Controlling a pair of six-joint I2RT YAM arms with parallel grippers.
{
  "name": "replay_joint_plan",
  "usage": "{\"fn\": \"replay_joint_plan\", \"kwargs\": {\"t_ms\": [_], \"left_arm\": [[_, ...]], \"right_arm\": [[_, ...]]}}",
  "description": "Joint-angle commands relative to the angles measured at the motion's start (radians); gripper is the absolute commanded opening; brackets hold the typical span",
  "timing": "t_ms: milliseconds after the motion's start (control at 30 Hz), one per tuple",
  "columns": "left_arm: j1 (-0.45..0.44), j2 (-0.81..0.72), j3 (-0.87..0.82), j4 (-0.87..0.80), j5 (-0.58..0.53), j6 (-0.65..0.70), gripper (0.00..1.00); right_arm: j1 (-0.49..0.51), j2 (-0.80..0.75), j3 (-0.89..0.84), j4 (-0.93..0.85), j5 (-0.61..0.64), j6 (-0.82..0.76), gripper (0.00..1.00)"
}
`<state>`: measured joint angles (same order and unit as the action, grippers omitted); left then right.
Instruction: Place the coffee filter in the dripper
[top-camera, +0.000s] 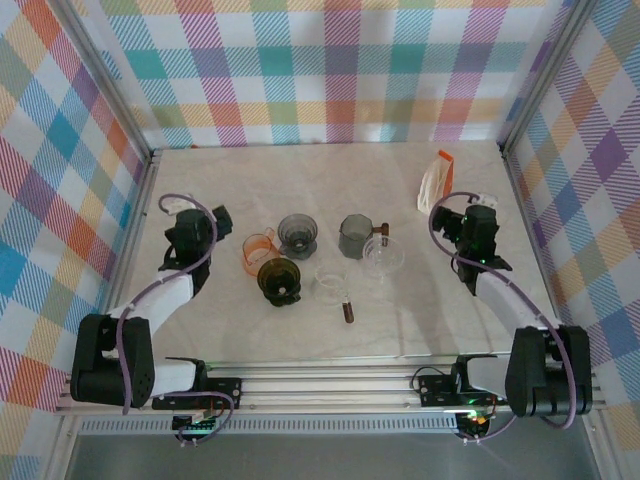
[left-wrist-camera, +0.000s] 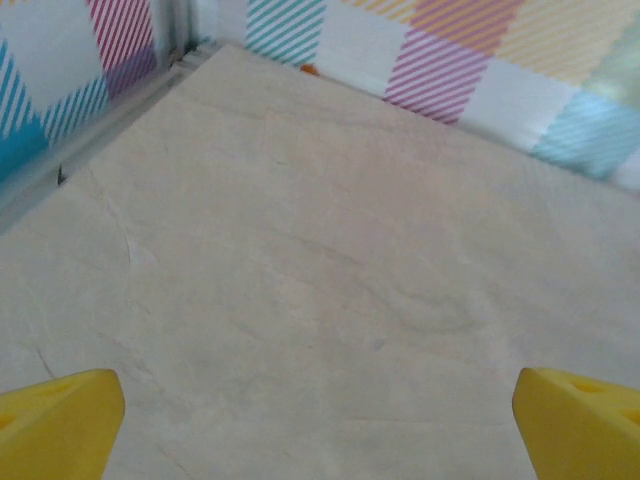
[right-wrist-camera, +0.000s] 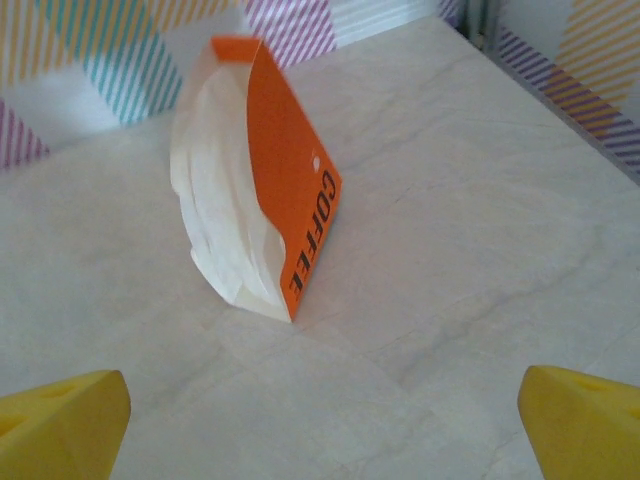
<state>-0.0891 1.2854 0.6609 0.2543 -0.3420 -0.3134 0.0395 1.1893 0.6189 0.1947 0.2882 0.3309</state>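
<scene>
Your right pincer (right-wrist-camera: 320, 425), spread wide and empty, is the nearer one: the coffee filter (right-wrist-camera: 225, 200) stands on edge on the table (right-wrist-camera: 480, 250) just ahead, slightly left, lengthwise away from it.

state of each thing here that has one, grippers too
left gripper, open, empty
right gripper, open, empty, facing the coffee filter pack
coffee filter pack, standing on edge, white filters inside
brown dripper, upright, no white filter seen
clear dripper, upright, no white filter seen

Plaid walls (top-camera: 330, 70), pale marbled tabletop (top-camera: 400, 330)
</scene>
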Motion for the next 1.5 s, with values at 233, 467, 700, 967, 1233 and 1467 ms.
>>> {"fn": "replay_joint_plan", "kwargs": {"t_ms": [233, 467, 700, 967, 1233, 1467], "left_arm": [[0.039, -0.049, 0.233, -0.466, 0.248, -0.448, 1.00], [-0.087, -0.272, 0.139, -0.290, 0.481, -0.467, 1.00], [-0.255, -0.449, 0.163, -0.619, 0.479, -0.415, 1.00], [-0.307, -0.618, -0.032, -0.578, 0.564, -0.500, 0.99], [-0.316, -0.655, -0.068, -0.592, 0.584, -0.499, 0.97], [-0.316, -0.639, -0.071, -0.599, 0.584, -0.491, 0.97]], "right_arm": [[-0.010, -0.103, -0.059, 0.025, -0.258, 0.438, 0.99], [0.216, -0.213, -0.005, -0.156, -0.348, 0.247, 0.99], [0.473, -0.269, 0.023, -0.392, -0.399, 0.135, 0.99], [0.726, -0.244, -0.009, -0.407, -0.383, 0.033, 0.97], [0.828, -0.089, 0.045, -0.417, -0.315, -0.034, 0.84], [0.866, 0.028, 0.089, -0.400, -0.275, -0.074, 0.78]]}}
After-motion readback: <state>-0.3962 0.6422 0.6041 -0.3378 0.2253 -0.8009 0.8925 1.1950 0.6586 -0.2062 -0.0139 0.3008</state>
